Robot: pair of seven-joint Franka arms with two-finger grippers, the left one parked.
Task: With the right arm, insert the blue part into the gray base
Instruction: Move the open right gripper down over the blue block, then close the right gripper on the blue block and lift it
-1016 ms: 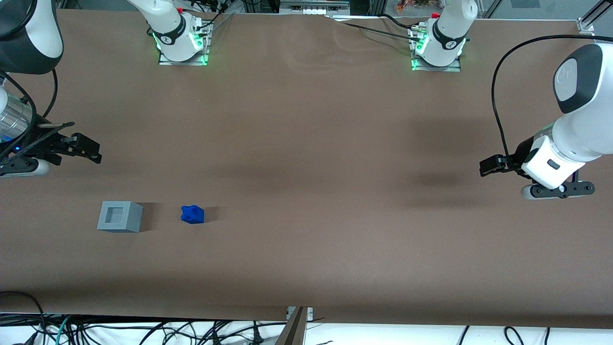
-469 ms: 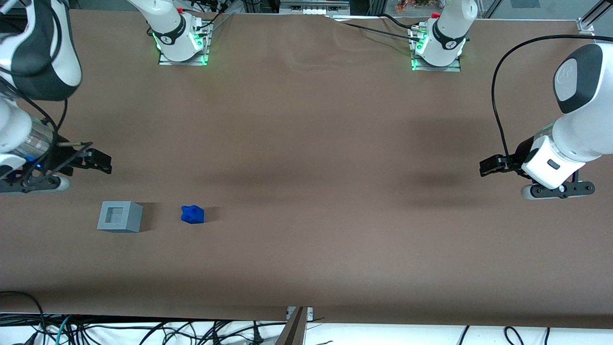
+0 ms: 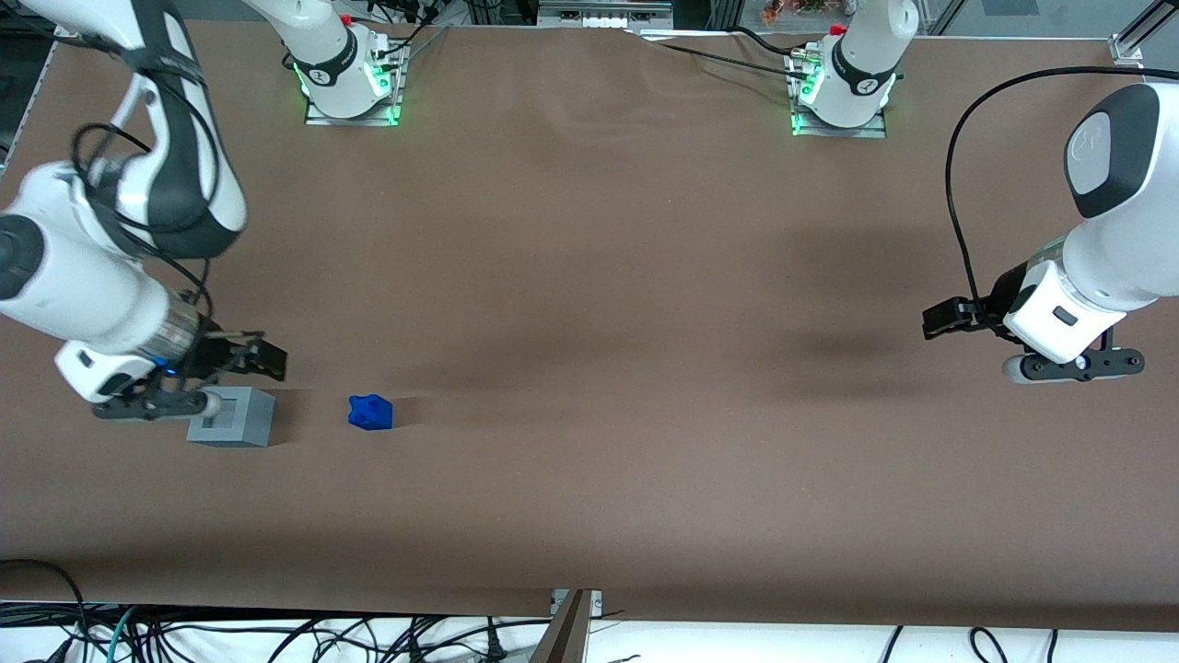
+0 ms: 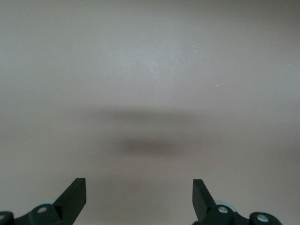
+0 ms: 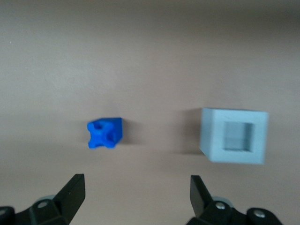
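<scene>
Right arm (image 3: 101, 267): reaches over the working arm's end of the bench (image 3: 589, 276), its end effector (image 3: 249, 361) hanging above the surface — just beside the gray base and a little farther from the front camera.
End effector: fingers spread wide and holding nothing, the blue part and gray base visible beyond the tips in the wrist view.
Blue part (image 3: 370, 412): lies on the bench near the gray base (image 3: 230, 416), apart from it, toward the parked arm's end.
Gray base: upright, its square recess facing up and vacant.
Handling: the blue part looks like light, rigid plastic — unlikely to deform, though its bumpy top may slip.
Grasp: its flatter side faces seem the safest hold.
</scene>
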